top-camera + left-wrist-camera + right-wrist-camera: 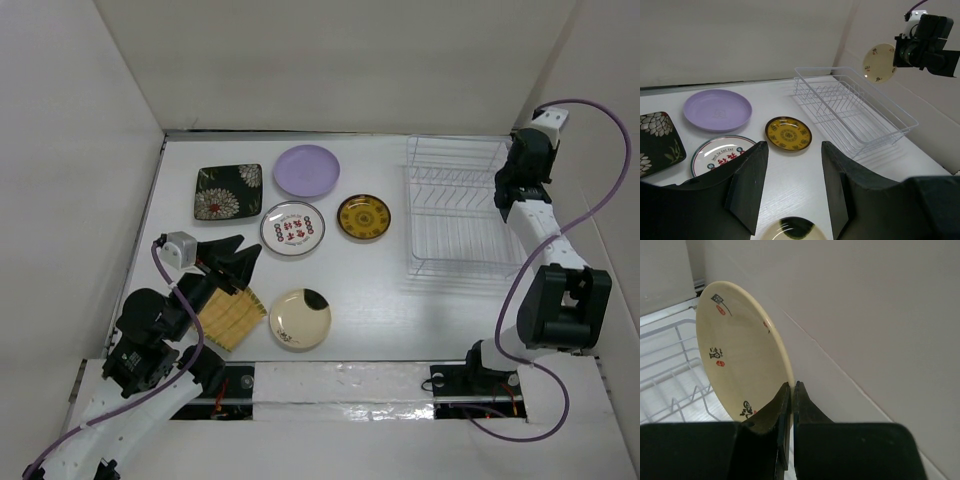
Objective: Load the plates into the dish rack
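Note:
My right gripper (792,385) is shut on the rim of the glossy tan plate (740,360) and holds it upright in the air by the right wall, over the right end of the white wire dish rack (455,210). The plate also shows in the left wrist view (880,62). My left gripper (792,145) is open and empty, high over the table. On the table lie the lilac plate (307,170), black floral square (228,191), white plate with red marks (292,228), brown-gold plate (363,217), cream plate with black patch (300,319) and yellow woven square (232,316).
White walls close in the table on the left, back and right. The right wall runs close beside the rack and the right arm (545,230). The left arm (165,310) partly overlaps the yellow woven square.

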{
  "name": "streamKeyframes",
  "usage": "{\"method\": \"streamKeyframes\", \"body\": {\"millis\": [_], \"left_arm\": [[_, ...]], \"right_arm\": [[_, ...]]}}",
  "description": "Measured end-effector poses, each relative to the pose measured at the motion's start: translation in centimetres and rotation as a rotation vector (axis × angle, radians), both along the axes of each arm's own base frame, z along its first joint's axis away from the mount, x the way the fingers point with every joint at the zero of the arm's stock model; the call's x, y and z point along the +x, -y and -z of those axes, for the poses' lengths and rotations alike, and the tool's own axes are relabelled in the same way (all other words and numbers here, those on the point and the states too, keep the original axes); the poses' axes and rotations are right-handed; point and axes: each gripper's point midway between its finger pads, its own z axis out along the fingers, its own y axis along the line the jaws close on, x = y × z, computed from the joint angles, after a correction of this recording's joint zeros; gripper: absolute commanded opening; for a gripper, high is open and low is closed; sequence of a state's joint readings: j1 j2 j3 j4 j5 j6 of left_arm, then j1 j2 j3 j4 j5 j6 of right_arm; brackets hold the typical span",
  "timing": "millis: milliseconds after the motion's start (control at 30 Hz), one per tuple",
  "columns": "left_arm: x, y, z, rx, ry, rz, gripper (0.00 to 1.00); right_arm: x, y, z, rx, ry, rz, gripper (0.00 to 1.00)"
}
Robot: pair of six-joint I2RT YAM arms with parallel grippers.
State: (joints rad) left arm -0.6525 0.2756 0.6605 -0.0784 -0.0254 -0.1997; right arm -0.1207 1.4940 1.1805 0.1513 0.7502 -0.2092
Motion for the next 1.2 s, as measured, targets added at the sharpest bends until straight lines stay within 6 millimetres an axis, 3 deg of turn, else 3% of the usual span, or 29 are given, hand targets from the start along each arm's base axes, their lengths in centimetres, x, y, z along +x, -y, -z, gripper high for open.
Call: {"method": "streamKeyframes", "body": {"millis": [333, 600, 667, 700, 800, 900, 967, 1067, 1100, 1133, 1200], "left_arm": [[0.0, 0.1, 0.0, 0.001, 0.000, 0.004, 0.44], [-0.1, 0.1, 0.0, 0.001, 0.000, 0.006, 0.44], [-0.1, 0.1, 0.0, 0.002, 0.000, 0.006, 0.44], [0.0, 0.1, 0.0, 0.001, 0.000, 0.006, 0.44], [0.0, 0.1, 0.1, 0.002, -0.002, 0.006, 0.44], [0.0, 0.1, 0.1, 0.002, -0.002, 0.006, 0.44], [0.0, 0.1, 0.1, 0.002, -0.002, 0.006, 0.44], [0.0, 0.2, 0.1, 0.004, -0.003, 0.006, 0.44], [0.0, 0.2, 0.1, 0.004, -0.004, 0.006, 0.44], [0.1, 0.2, 0.2, 0.006, -0.006, 0.006, 0.44], [0.2, 0.3, 0.3, 0.009, -0.010, 0.006, 0.44]], "right_arm": [[1.7, 0.5, 1.7, -0.054, -0.073, -0.044, 0.00], [3.0, -0.6, 5.8, -0.032, -0.154, -0.073, 0.00], [3.3, -1.0, 6.9, -0.027, -0.177, -0.081, 0.15], [3.3, -1.2, 7.4, -0.026, -0.186, -0.081, 0.33], [3.4, -1.9, 7.4, -0.018, -0.175, -0.085, 0.54], [3.4, -2.3, 6.6, -0.001, -0.142, -0.080, 0.55], [3.4, -2.8, 5.3, 0.021, -0.098, -0.083, 0.55], [3.3, -4.6, 2.0, 0.071, 0.005, -0.119, 0.23], [3.3, -5.8, 0.7, 0.091, 0.046, -0.153, 0.06], [3.4, -7.4, -0.8, 0.116, 0.092, -0.201, 0.01], [3.8, -11.7, -3.3, 0.176, 0.168, -0.352, 0.00]]}}
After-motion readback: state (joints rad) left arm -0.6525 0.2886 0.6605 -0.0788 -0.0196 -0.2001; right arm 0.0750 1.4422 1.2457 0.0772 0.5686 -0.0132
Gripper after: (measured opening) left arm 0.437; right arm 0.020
